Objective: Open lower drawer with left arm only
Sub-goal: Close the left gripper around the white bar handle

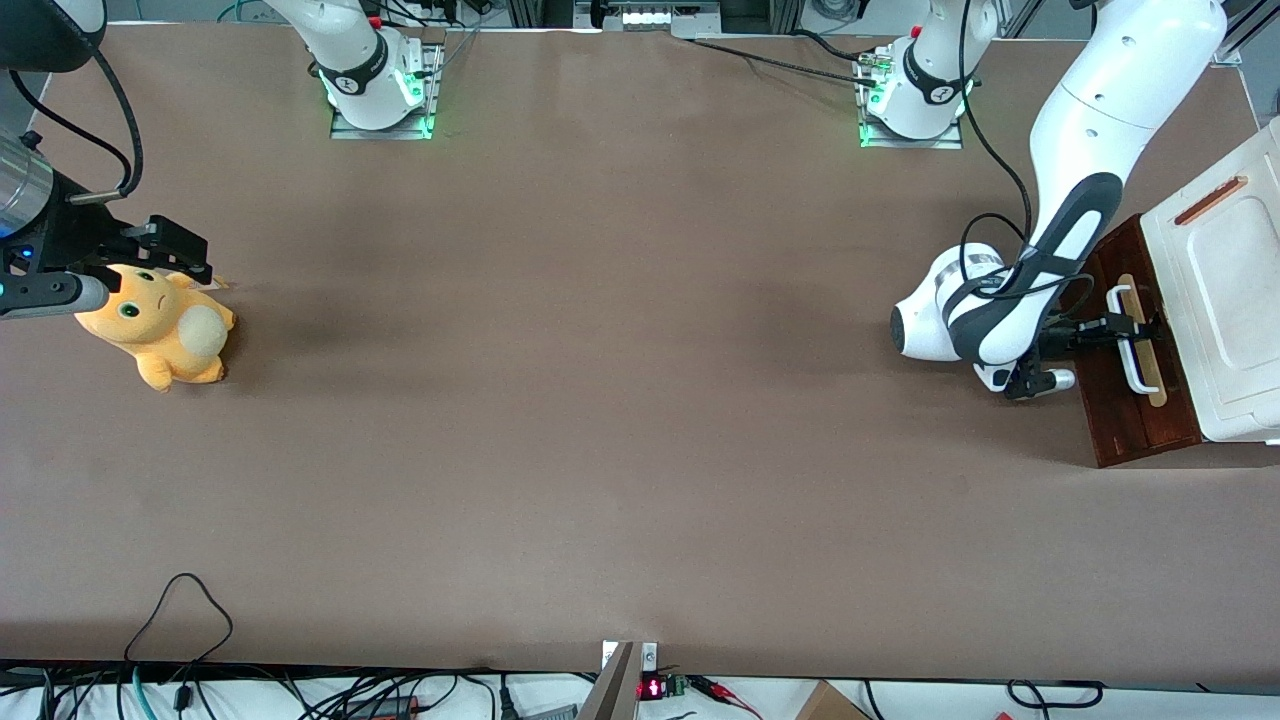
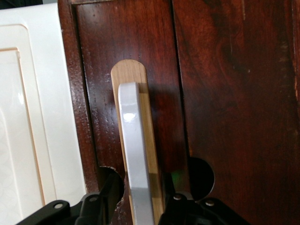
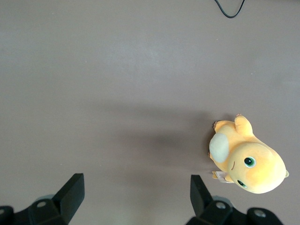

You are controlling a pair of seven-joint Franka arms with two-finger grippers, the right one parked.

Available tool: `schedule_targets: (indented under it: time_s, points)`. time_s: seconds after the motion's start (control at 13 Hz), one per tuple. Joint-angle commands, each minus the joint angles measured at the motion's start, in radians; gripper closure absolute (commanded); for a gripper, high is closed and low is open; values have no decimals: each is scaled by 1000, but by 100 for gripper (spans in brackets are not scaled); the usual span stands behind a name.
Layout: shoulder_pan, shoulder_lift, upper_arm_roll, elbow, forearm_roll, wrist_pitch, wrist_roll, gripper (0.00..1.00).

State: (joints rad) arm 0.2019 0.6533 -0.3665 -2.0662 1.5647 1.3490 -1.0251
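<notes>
- Lower drawer (image 1: 1135, 400): we find its dark reddish-brown front at the working arm's end of the table, beneath the white cabinet top (image 1: 1225, 290); contents hidden from us
- White bar handle (image 2: 136, 159): on a pale wood strip (image 2: 152, 154)
- Gripper (image 1: 1130, 327) of the left arm (image 1: 1080, 200): fingers (image 2: 105, 199) straddle the handle, slightly apart; contact seems likely, though we cannot confirm a grip
- Orange plush toy (image 1: 160, 330): toward the parked arm's end

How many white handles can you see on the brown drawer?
1. The white handle sits on a pale wood strip on the lower drawer front. The left arm's gripper is at it, a finger on each side. Other handles may be hidden.
</notes>
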Motion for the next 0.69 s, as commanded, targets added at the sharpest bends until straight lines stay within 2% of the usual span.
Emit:
schedule_targets:
  time_s: [0.0,0.62]
  points:
    - [11,25,-12,21,25,-25,-4,64]
    - [11,26,-14,23,26,-24,-3,88]
